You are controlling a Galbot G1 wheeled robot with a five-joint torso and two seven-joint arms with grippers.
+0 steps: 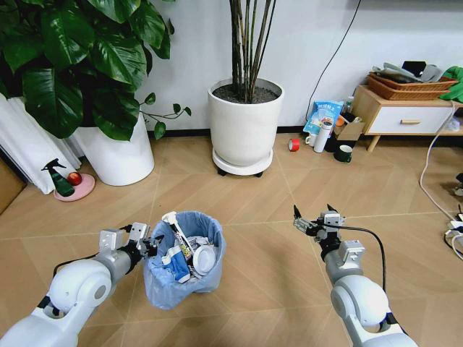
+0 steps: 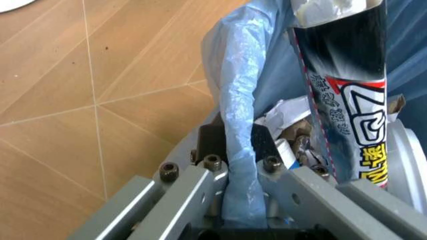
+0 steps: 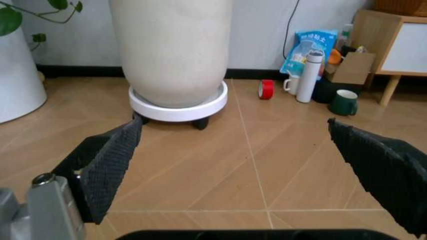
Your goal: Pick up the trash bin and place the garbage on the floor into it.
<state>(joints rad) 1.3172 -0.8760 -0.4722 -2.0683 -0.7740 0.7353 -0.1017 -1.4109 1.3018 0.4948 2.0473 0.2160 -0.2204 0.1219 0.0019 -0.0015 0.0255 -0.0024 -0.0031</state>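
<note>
The trash bin (image 1: 184,264), lined with a crinkled light-blue bag, is at my lower left on the floor (image 1: 260,210); I cannot tell whether it is lifted. My left gripper (image 1: 150,246) is shut on its near-left rim. In the left wrist view the gripper (image 2: 238,150) pinches the rim and bag (image 2: 237,100) between its pads. Garbage lies inside the bin: a black-and-white tube (image 1: 179,235) (image 2: 347,100), a white round lid (image 1: 204,258), and crumpled paper and wrappers. My right gripper (image 1: 312,220) (image 3: 233,130) hovers open and holding nothing, to the right of the bin.
A white plant pot on a wheeled base (image 1: 244,130) stands ahead, and a second white pot (image 1: 116,155) is at the left. A red tape roll (image 1: 294,144), cups and a flask (image 1: 321,136) sit by a wooden cabinet (image 1: 405,116). Cables (image 1: 452,231) lie at the right.
</note>
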